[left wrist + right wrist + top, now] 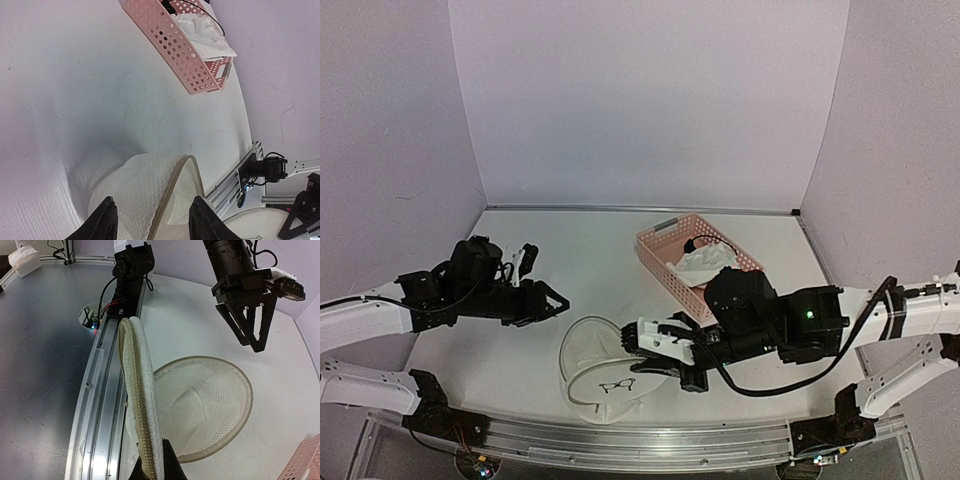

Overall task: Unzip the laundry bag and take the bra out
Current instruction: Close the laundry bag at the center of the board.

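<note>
- Two steps in this task, and I judge both done: the laundry bag (595, 365) lies gaping in the lower centre of the top view, rims parted. In the right wrist view I see only mesh inside it.
- The bra (703, 263) sits in the pink basket (660, 240), right of centre, well apart from the bag. It shows as white fabric with a thin black strap looping up.
- Right gripper (645, 345) is clamped on the bag's stiff rim, holding one side upright at the bottom of its own view.
- Left gripper (563, 303) hovers left of the bag, jaws partway apart, nothing between them.
- What's left, I reckon: let go of the rim and pull both arms clear.
- Count: one bag, one bra, one basket, two grippers, one small black eyeglasses drawing (617, 385) on the mesh.
</note>
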`<state>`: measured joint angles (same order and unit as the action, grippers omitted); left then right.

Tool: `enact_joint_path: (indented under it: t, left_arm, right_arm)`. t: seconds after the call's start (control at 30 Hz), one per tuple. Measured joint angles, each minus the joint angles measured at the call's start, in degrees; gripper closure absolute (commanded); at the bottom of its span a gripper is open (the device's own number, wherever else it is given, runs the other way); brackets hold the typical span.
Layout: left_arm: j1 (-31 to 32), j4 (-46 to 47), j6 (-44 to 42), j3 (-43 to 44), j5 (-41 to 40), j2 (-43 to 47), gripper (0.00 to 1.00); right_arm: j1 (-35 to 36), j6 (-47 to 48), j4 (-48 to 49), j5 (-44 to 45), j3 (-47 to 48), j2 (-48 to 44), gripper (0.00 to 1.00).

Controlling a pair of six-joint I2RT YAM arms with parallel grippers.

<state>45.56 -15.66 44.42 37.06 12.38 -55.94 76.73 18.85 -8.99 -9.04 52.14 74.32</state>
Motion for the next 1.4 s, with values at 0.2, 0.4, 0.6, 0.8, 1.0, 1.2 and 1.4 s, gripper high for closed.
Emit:
enact_joint_path:
  t: [0.2, 0.4, 0.6, 0.8, 1.0, 1.2, 1.4]
  left_arm:
    - [0.0, 0.0, -1.55, 0.0, -0.04, -2.75, 0.5]
    - [0.0, -0.07, -1.81, 0.11, -1.25, -2.32, 0.5]
    - [0.0, -0.94, -2.51, 0.09, -5.6, 1.6, 0.5]
    - [0.0, -2.38, -3.06, 0.11, -10.51, 4.94, 0.5]
    - [0.0, -2.58, -4.0, 0.11, -12.66, 5.33, 0.5]
    - [0.0, -2.99, -4.17, 0.11, -12.59, 4.22, 0.5]
    - [0.0, -3.02, -5.01, 0.11, -11.98, 3.19, 0.5]
  right_arm:
    - [-6.43, -3.98, -4.68, -8.9, 6.36, 5.09, 1.0]
    - [-11.43, -9.31, -8.35, -17.57, 12.76, 11.63, 1.0]
    - [-14.4, -15.82, -10.45, -23.71, 16.48, 19.37, 1.0]
    - [-16.15, -23.41, -11.43, -26.56, 19.15, 27.23, 1.0]
    - [-17.51, -30.53, -11.3, -29.07, 23.5, 33.92, 1.0]
    - [-19.69, -37.64, -8.79, -31.45, 26.8, 40.5, 1.0]
    - [-23.54, -45.24, -4.24, -33.86, 27.1, 46.07, 1.0]
